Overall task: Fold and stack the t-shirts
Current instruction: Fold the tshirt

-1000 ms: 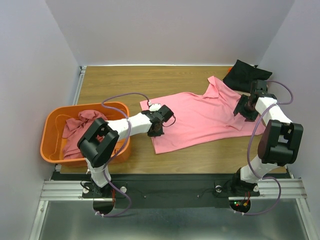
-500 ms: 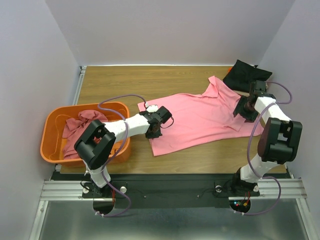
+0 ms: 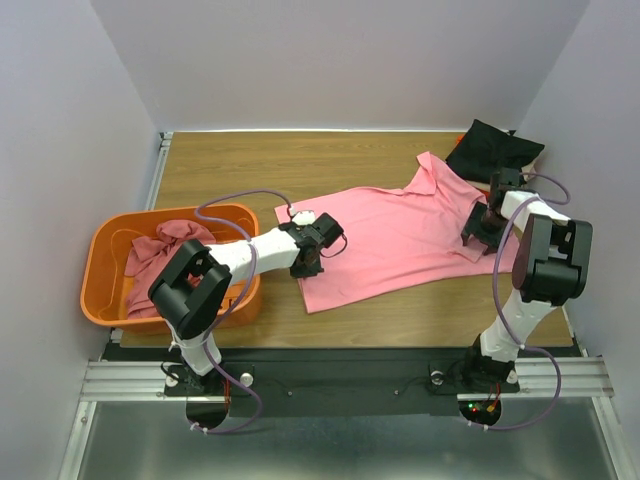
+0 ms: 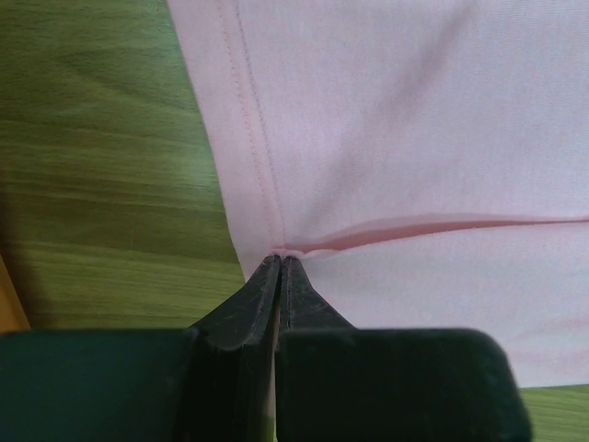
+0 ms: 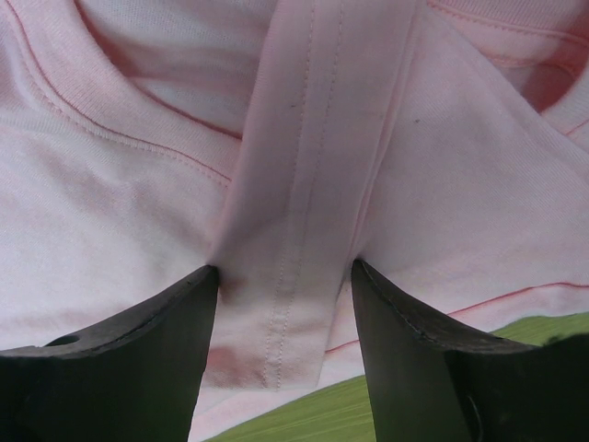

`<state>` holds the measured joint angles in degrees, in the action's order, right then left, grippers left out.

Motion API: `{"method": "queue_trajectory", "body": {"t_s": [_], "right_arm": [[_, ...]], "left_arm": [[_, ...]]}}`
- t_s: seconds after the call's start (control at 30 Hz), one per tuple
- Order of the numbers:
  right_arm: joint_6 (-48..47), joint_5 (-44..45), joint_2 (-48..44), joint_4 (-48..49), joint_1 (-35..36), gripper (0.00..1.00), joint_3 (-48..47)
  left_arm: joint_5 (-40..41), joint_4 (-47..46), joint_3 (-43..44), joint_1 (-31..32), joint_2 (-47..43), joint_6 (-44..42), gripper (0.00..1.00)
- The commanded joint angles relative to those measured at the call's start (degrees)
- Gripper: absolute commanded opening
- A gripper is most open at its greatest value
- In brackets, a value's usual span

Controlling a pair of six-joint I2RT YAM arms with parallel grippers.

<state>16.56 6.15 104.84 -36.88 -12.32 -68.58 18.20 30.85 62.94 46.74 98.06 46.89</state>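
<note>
Table: the brown wood-grain table (image 3: 250,165) carries everything. Bare wood shows past the far edge of the light pink short-sleeved cloth t-shirt (image 3: 400,235) and in a strip along its near edge.
Walls: pale lilac walls (image 3: 350,60) stand on three sides, the right one close to the t-shirt's right end.
Basket: the orange slotted plastic basket (image 3: 100,262) sits left of the t-shirt, apart from its hem. The left arm's elbow hangs over the basket's right rim.
Pink t-shirt: it lies spread flat and slanted across the table, hem to the left, collar to the right, with a shallow crease running from the pinched spot on the hem.
Rose t-shirt: the crumpled darker rose cloth t-shirt (image 3: 160,250) lies inside the basket.
Black t-shirt: the folded black cloth t-shirt (image 3: 490,150) lies just beyond the pink t-shirt's collar end.
Right gripper (image 3: 475,228): at the collar end, its fingers are spread (image 5: 283,269) and a flat stitched band of pink cloth fills the gap.
Left gripper (image 3: 308,265): its fingers are pressed together (image 4: 281,267), pinching the t-shirt's hem edge some way in from the near-left corner.
</note>
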Motion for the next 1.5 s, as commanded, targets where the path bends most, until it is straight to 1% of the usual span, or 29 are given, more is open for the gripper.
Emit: {"method": "queue_trajectory", "body": {"t_s": [0.0, 0.3, 0.5, 0.67, 0.7, 0.73, 0.77, 0.8, 0.83, 0.87, 0.9, 0.97, 1.0, 1.1, 1.17, 1.2, 1.3, 1.47], "right_arm": [[0.8, 2.3, 4.0, 2.3, 0.3, 0.66, 0.2], [0.6, 2.3, 4.5, 2.3, 0.2, 0.66, 0.4], [0.5, 1.8, 4.8, 2.2, 0.3, 0.66, 0.3], [0.3, 0.5, 4.3, 2.3, 0.2, 0.66, 0.1], [0.2, -0.1, 4.1, 2.3, 0.2, 0.67, 0.0], [0.1, -0.4, 3.3, 2.3, 0.2, 0.67, -0.1], [0.1, -0.7, 2.7, 2.3, 0.3, 0.67, -0.2], [-0.1, -1.5, 2.1, 2.3, 0.2, 0.67, -0.2], [-0.2, -1.9, 0.7, 2.3, 0.3, 0.68, -0.3], [-0.3, -2.5, -0.1, 2.3, 0.2, 0.68, -0.4], [-0.3, -3.7, -0.8, 2.3, 0.3, 0.68, -0.4], [0.0, -5.3, -3.2, 2.2, 0.3, 0.68, -0.1], [0.1, -5.4, -4.1, 2.2, 0.3, 0.68, 0.3], [0.4, -4.8, -8.7, 2.2, 0.2, 0.69, 2.1], [0.7, -4.5, -10.5, 2.2, 0.3, 0.69, 4.5], [0.8, -4.3, -12.3, 2.2, 0.3, 0.69, 6.0], [0.8, -3.9, -14.2, 2.2, 0.3, 0.68, 8.1], [1.3, -4.2, -14.9, 1.6, 0.3, 0.65, 10.3]], "left_arm": [[2.3, 2.5, -1.7, -0.2, -2.3, 1.3, 0.09], [3.9, 4.2, -3.3, -0.4, -3.6, 2.9, 0.09], [4.0, 3.3, -3.3, -0.6, -3.2, 2.5, 0.09], [5.4, 4.2, -1.5, -0.6, -1.5, 1.6, 0.15], [6.1, 4.7, -0.5, -0.7, -1.3, 1.5, 0.2], [6.7, 5.9, 0.2, -0.7, -1.3, 1.4, 0.33], [7.1, 6.7, 1.0, -0.7, -1.3, 1.4, 0.43], [7.6, 7.5, 3.2, -0.6, -1.3, 1.2, 0.65], [8.7, 9.2, 4.5, -0.6, -1.4, 0.7, 0.75], [9.0, 9.6, 5.9, -0.5, -1.8, 0.0, 0.82], [9.6, 10.0, 8.7, -0.4, -2.0, -1.4, 0.92], [10.4, 10.5, 11.8, 0.0, -1.7, -2.9, 0.95], [10.9, 10.6, 15.0, 0.3, -1.3, -3.6, 0.96], [10.4, 9.9, 20.3, 2.6, 1.1, -8.0, 0.97], [8.4, 7.1, 21.6, 5.1, 2.8, -11.8, 0.97], [6.0, 6.1, 22.1, 5.8, 3.4, -12.5, 0.98], [1.3, 2.6, 22.2, 9.0, 5.0, -13.3, 0.98], [-3.2, -0.3, 21.2, 12.2, 6.8, -13.3, 0.98]]}}
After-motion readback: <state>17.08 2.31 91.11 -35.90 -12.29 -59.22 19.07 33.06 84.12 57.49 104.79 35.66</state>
